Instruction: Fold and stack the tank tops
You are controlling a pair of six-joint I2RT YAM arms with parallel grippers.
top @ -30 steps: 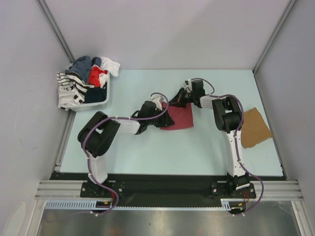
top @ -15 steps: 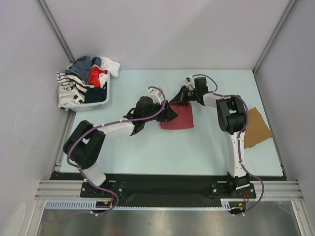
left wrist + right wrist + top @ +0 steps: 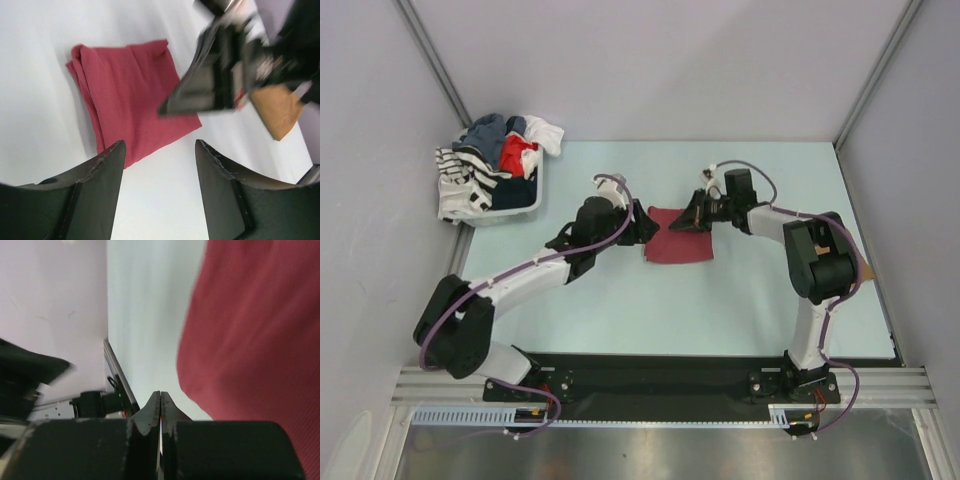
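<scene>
Table (image 3: 620, 310) now has the left arm (image 3: 520, 275) swung back to the left of the maroon tank top (image 3: 678, 238), while the right arm (image 3: 815, 262) has stretched out and reaches the top from its right. A second ago both arms were bunched over the cloth with part of it lifted. Now it lies flat on its own as a small folded rectangle, so the fold looks done and released; stacking not yet done. The bin of mixed clothes (image 3: 515, 210) sits well to the far left of the maroon top, untouched, and more tops are probably in there. The tan tank top (image 3: 277, 110) lies folded well to the right of the maroon top, mostly hidden under the right arm from above. It is likely the stack spot, so the right arm itself is in the way of that route. The left gripper (image 3: 159, 150) has spread its jaws and backed off just left of the maroon top, empty. The right gripper (image 3: 160, 396) is pressed together above the middle of the maroon top, no cloth seen between the fingers.
</scene>
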